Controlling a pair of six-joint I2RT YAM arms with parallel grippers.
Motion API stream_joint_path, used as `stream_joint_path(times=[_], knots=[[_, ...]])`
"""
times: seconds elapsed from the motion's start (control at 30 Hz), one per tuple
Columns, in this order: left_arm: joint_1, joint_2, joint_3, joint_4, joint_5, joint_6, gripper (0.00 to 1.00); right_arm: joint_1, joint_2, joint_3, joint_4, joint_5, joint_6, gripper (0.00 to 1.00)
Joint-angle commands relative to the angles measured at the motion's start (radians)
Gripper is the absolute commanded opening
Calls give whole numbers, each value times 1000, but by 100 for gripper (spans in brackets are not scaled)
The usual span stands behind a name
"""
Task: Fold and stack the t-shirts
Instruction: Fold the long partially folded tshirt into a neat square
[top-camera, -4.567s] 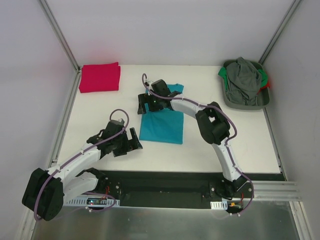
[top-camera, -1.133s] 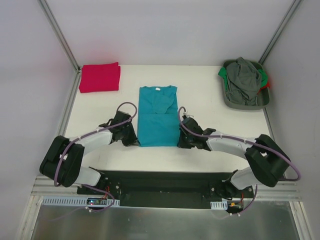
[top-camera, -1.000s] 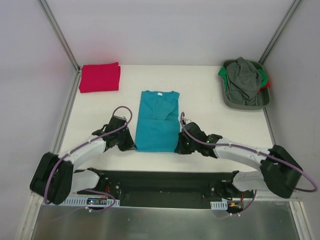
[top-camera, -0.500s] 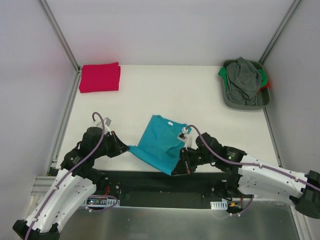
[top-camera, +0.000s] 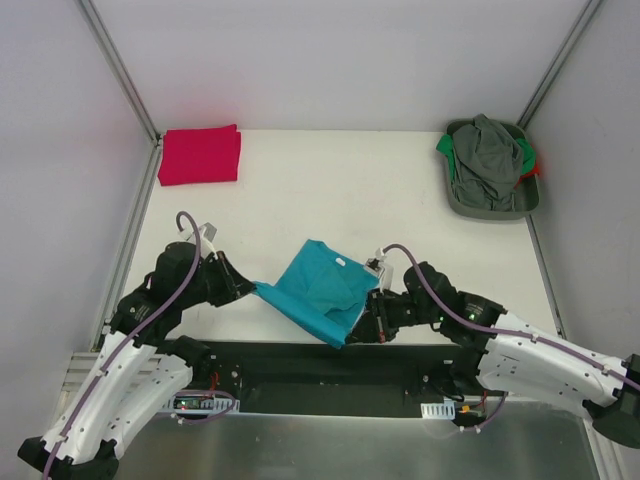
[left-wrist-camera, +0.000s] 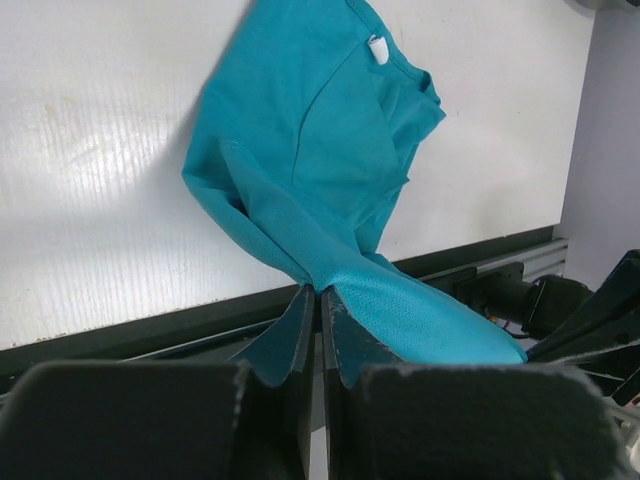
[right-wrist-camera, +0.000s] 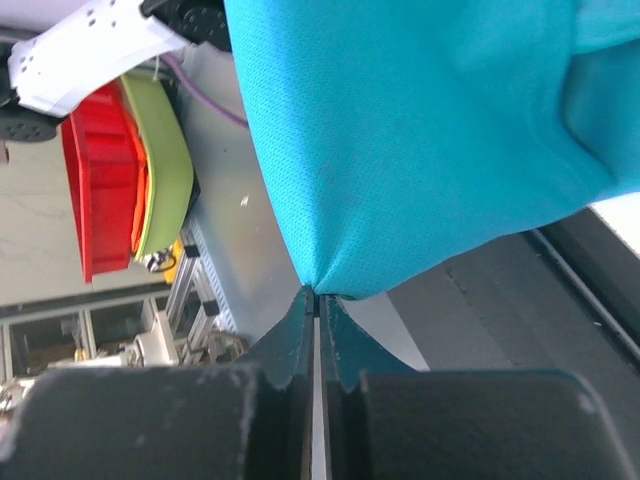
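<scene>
The teal t-shirt (top-camera: 318, 288) hangs skewed over the table's near edge, its near hem raised and stretched between both grippers, its neck end with the white label (left-wrist-camera: 377, 47) still resting on the table. My left gripper (top-camera: 252, 289) is shut on the shirt's left near corner, and the left wrist view shows cloth (left-wrist-camera: 310, 150) pinched at the fingertips (left-wrist-camera: 318, 292). My right gripper (top-camera: 352, 338) is shut on the right near corner, with teal cloth (right-wrist-camera: 420, 130) bunching into its tips (right-wrist-camera: 316, 292). The red t-shirt (top-camera: 200, 155) lies folded at the back left.
A grey-green bin (top-camera: 455, 200) at the back right holds a heap of grey, green and red clothes (top-camera: 487, 160). The black base rail (top-camera: 320, 365) runs along the near edge under the lifted hem. Metal frame posts stand at the back corners.
A second ago the teal shirt lay flat with both grippers at its near corners. Both arms have since pulled back and up, dragging the shirt toward the near edge and twisting it.
</scene>
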Motion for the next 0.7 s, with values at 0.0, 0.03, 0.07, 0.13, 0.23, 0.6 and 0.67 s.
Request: stream_joint_path(times=[0.0, 0.03, 0.07, 0.13, 0.23, 0.6, 0.67], knots=[[0, 66, 57, 37, -94, 14, 0, -70, -23, 48, -110, 14, -44, 0], [0, 78, 57, 55, -90, 11, 0, -93, -24, 48, -115, 11, -47, 0], [0, 95, 59, 77, -76, 9, 0, -111, -27, 48, -121, 9, -49, 0], [0, 126, 63, 114, -60, 11, 0, -156, -35, 50, -134, -2, -64, 0], [0, 173, 83, 146, -92, 14, 0, -232, -38, 48, -147, -25, -91, 1], [0, 421, 177, 273, -154, 46, 0, -432, 48, 104, -158, -39, -170, 0], [0, 477, 201, 287, -166, 55, 0, -465, 66, 107, -157, -40, -188, 0]])
